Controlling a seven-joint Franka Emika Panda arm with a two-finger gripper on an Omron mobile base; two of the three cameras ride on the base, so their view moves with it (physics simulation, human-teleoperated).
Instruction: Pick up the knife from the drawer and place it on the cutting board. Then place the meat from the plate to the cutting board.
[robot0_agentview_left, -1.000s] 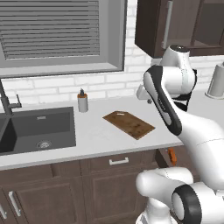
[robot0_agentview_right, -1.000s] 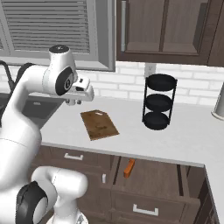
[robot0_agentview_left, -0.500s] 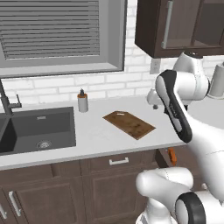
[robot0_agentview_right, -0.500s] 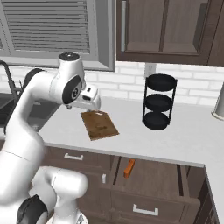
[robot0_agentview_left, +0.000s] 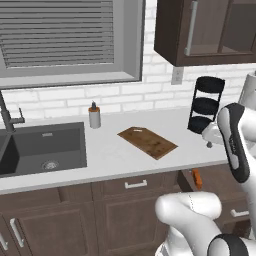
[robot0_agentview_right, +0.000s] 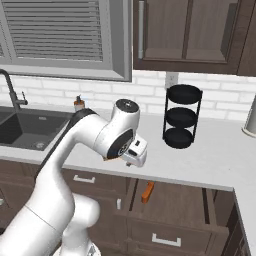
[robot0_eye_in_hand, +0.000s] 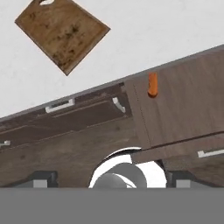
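One long white counter (robot0_agentview_left: 110, 155) carries the cutting board (robot0_agentview_left: 147, 142), which lies flat and bare, up and to the left of the fingers (robot0_eye_in_hand: 109, 181) in the hand view. Below the counter edge the drawer (robot0_agentview_right: 170, 202) stands pulled out; in the hand view its brown floor lies ahead of the fingers and to their right. The knife (robot0_eye_in_hand: 152, 84) rests alone inside it by the drawer's left wall, orange handle showing, well apart from the fingers. The fingers are spread wide and released, grasping nothing, hanging above the cabinet fronts beside the drawer. A black three-tier rack (robot0_agentview_right: 181, 116) stands against the brick wall.
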